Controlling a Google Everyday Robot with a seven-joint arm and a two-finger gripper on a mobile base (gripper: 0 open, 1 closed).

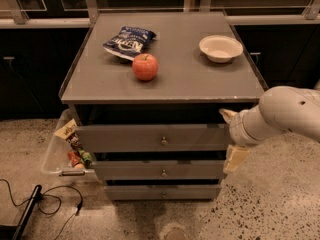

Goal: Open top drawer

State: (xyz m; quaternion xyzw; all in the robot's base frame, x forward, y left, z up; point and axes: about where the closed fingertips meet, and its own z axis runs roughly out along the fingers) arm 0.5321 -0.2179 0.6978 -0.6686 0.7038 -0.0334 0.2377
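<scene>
Plainly, the top drawer [125,138], the widest of three flat matte grey drawer fronts, sits just under the grey tabletop [200,84] of the cabinet, with a dark gap above its upper edge. It looks closed or very nearly so, and nothing of its inside shows. I judge it a stiff, rigid panel on slides: it should not flex, and it will probably resist a little before it runs, more so if it is loaded. The front is smooth and gives no purchase, so the one good hold is the small round metal knob [163,141] at its centre. That knob is small and likely slippery, so the grip must close squarely around it and pull straight out. The white arm's gripper [231,136] is at the right end of this drawer, well to the right of the knob. Its two cream fingers [235,159] are spread wide and hold nothing, one near the drawer's upper right corner and one beside the middle drawer [130,170]. On the tabletop, a shallow white round bowl [220,48] looks empty. A shiny red apple [145,66] stands just in front of a crumpled blue snack bag [129,41]. A clear plastic bin [50,159] against the cabinet's left side holds several coloured snack packets [75,146].
</scene>
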